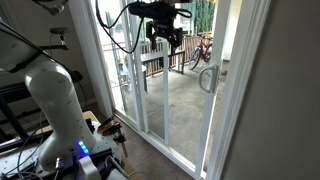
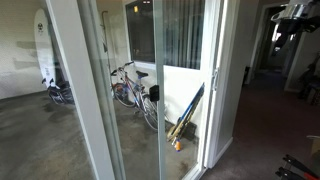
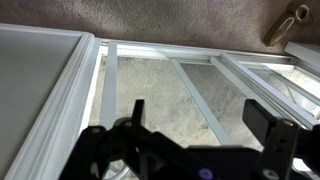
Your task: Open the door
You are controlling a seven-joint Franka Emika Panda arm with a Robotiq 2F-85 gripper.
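Note:
The door [image 1: 188,108] is a tall glass panel in a narrow white frame, with a grey D-shaped loop handle [image 1: 207,79] on its edge. It also shows in an exterior view [image 2: 209,115], with the handle [image 2: 213,79] on its frame. My gripper [image 1: 165,40] hangs high in front of the glass, to the left of the handle and above it, touching nothing. In the wrist view my gripper [image 3: 200,118] is open and empty, over the white frames. The loop handle [image 3: 288,26] is at the bottom left, partly hidden by the gripper.
A white-framed glass panel without a handle [image 1: 120,75] stands beside the door. Bicycles [image 2: 132,88] and long tools [image 2: 185,118] lean outside on the concrete patio. The robot's white base [image 1: 62,110] and cables [image 1: 105,130] are on a raised stand inside.

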